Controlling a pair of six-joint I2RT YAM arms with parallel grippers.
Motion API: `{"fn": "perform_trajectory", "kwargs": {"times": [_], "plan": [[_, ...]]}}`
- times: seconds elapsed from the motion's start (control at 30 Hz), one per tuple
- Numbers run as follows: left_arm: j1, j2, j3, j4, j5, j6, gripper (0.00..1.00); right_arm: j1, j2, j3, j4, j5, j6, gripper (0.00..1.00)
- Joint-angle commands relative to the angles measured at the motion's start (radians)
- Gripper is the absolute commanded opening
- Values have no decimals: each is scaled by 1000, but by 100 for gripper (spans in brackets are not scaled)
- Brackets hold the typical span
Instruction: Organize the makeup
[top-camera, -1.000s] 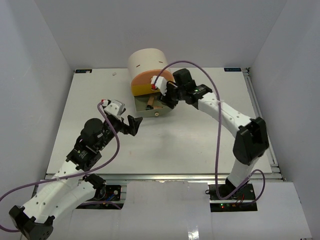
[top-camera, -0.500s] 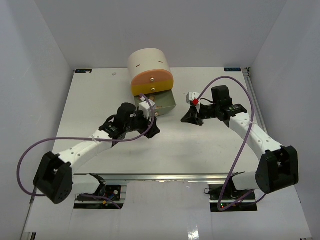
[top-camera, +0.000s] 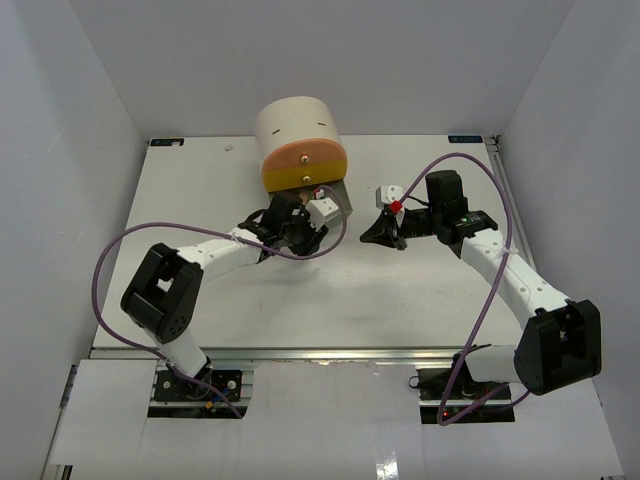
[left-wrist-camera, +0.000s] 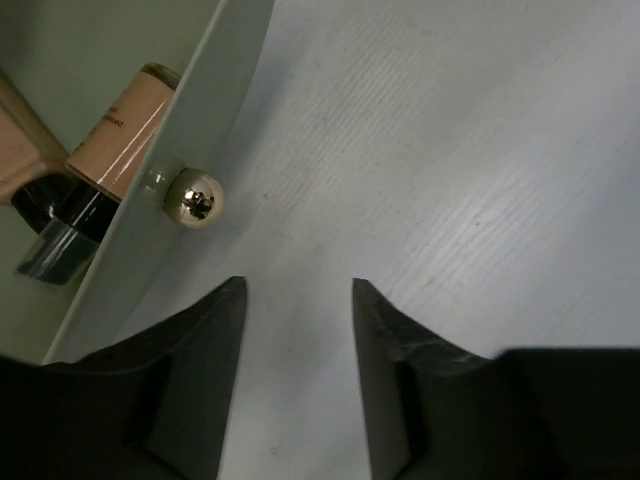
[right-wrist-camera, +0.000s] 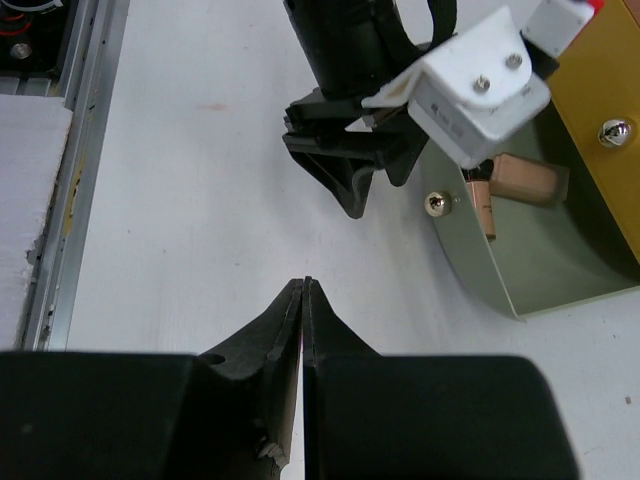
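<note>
The makeup in sight is a tan black-capped bottle (left-wrist-camera: 115, 130) lying in the open grey drawer (left-wrist-camera: 200, 120), with a tan piece (right-wrist-camera: 520, 180) showing in the right wrist view. My left gripper (left-wrist-camera: 298, 290) hovers over the table just off the drawer's round metal knob (left-wrist-camera: 195, 196). Its jaws are open with nothing between them. From above, the left gripper (top-camera: 318, 238) sits at the drawer's front. My right gripper (right-wrist-camera: 305, 283) is shut and empty, to the right of the drawer (right-wrist-camera: 530, 270) and pointing at the left gripper (right-wrist-camera: 355, 195).
The big cream cylinder (top-camera: 295, 125) stands at the back centre, with an orange drawer (top-camera: 303, 158) and a yellow drawer (top-camera: 305, 178) above the pulled-out grey one. The yellow drawer's knob (right-wrist-camera: 615, 132) shows in the right wrist view. White walls enclose the table.
The left arm has swung in to the drawer's front while its jaws narrowed. The right gripper has left the drawer, moved out to the right and shut.
</note>
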Motion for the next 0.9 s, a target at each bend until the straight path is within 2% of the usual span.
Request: {"fn": "perform_trajectory", "kwargs": {"times": [0.0,0.17,0.33,0.63,0.87], "plan": [[-8,57,72,20,-50,219,49,-1,-29,-20,59,-22,26,8],[-8,111,117,-6,-80,338,43,-1,-41,-40,96,-14,54,8],[-4,135,128,8,-125,448,44,-3,-42,-44,109,-10,63,8],[28,204,179,79,-180,490,45,-5,-41,-47,113,-6,67,8],[43,235,221,119,-246,464,49,-19,-39,-47,117,-4,71,8]]}}
